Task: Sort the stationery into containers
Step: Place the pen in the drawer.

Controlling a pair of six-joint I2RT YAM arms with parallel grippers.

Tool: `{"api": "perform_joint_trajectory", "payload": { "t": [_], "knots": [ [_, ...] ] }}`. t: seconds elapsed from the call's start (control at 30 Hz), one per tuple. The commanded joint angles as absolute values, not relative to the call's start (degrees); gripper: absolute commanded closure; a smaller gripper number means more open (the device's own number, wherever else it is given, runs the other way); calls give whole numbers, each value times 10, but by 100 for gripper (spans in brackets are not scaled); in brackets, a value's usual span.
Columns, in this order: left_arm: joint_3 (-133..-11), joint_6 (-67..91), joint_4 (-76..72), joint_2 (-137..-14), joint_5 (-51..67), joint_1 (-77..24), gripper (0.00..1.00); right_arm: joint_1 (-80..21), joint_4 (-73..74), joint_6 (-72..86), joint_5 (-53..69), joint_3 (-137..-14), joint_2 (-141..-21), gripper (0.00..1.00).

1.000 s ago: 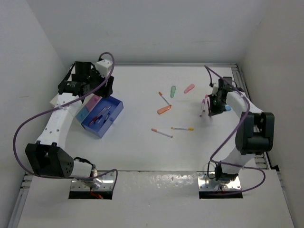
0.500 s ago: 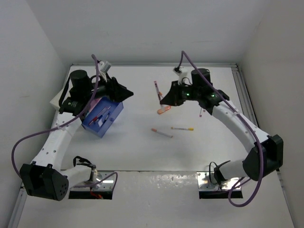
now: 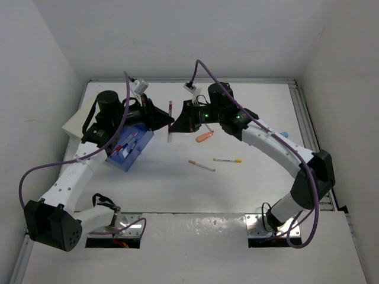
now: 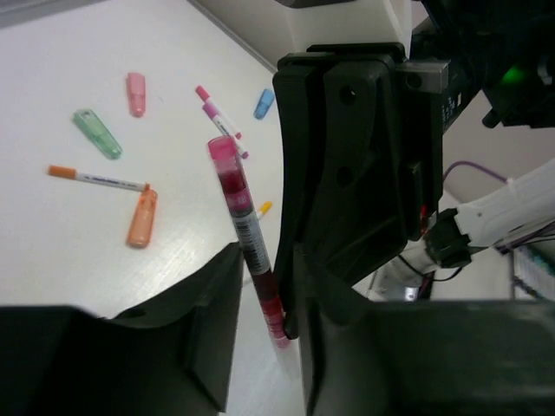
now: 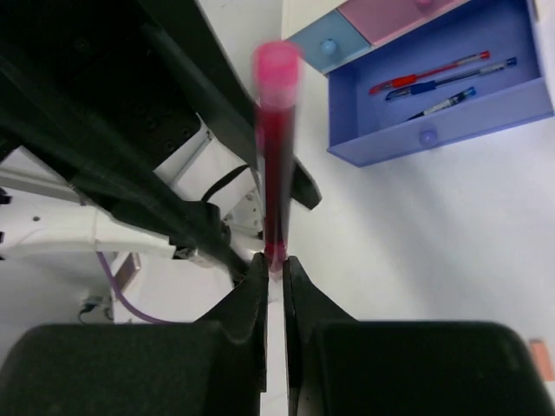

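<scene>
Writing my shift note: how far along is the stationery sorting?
Done: three pens lie in the blue box. In hand: right gripper pinches a pink pen mid-air, left gripper open around it. Left: orange marker, green marker, pink marker, light-blue marker and loose pens on the table.

Print on the red pen [image 4: 248, 236] is unreadable.

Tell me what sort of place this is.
Most likely a robot lab test cell: a white table boxed in by plain white walls, a left arm and a right arm bolted at its near edge, and loose pens and a blue box as sorting props.
</scene>
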State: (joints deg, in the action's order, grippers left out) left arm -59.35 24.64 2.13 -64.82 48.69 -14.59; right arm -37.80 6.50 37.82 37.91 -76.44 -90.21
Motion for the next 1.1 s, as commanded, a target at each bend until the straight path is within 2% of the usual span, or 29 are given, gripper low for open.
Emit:
{"api": "perform_joint_trajectory", "payload": {
  "t": [0.0, 0.03, 0.1, 0.13, 0.2, 0.27, 0.33, 0.4, 0.43, 0.47, 0.5, 0.63, 0.73, 0.83, 0.9, 1.07],
  "knots": [
    [-591, 239, -1, -633, 493, -148, 67, -387, 14, 400, 394, -794, -905, 100],
    [-591, 236, -1, -633, 493, -147, 78, -388, 13, 402, 395, -795, -905, 100],
    [-597, 232, 32, -637, 492, -138, 87, -389, 13, 403, 398, -798, -906, 100],
    [-600, 221, 53, -640, 492, -134, 95, -390, 13, 403, 399, -796, -904, 100],
    [-611, 210, 73, -646, 491, -116, 100, -387, 13, 400, 399, -794, -900, 100],
    [-620, 183, 106, -651, 490, -99, 100, -383, 13, 402, 398, -788, -898, 99],
    [-628, 159, 150, -659, 487, -85, 100, -379, 14, 401, 399, -781, -897, 92],
    [-645, 121, 178, -664, 482, -63, 100, -368, 16, 398, 398, -777, -893, 80],
    [-650, 106, 204, -667, 478, -55, 100, -364, 24, 396, 397, -774, -893, 71],
    [-663, 90, 220, -670, 467, -39, 100, -354, 27, 389, 396, -773, -891, 57],
    [-674, 44, 258, -675, 435, -32, 100, -348, 42, 382, 392, -773, -889, 54],
    [-717, -96, 351, -712, 303, -14, 100, -325, 96, 314, 359, -771, -890, 54],
    [-705, -169, 359, -739, 201, -5, 100, -323, 134, 279, 322, -772, -899, 56],
    [-672, -201, 330, -762, 179, 17, 100, -325, 129, 276, 295, -760, -910, 60],
    [-661, -210, 310, -780, 174, 18, 99, -330, 115, 279, 280, -756, -915, 68],
    [-650, -207, 298, -826, 131, 19, 98, -344, 102, 291, 264, -774, -949, 70]
  ]
}}
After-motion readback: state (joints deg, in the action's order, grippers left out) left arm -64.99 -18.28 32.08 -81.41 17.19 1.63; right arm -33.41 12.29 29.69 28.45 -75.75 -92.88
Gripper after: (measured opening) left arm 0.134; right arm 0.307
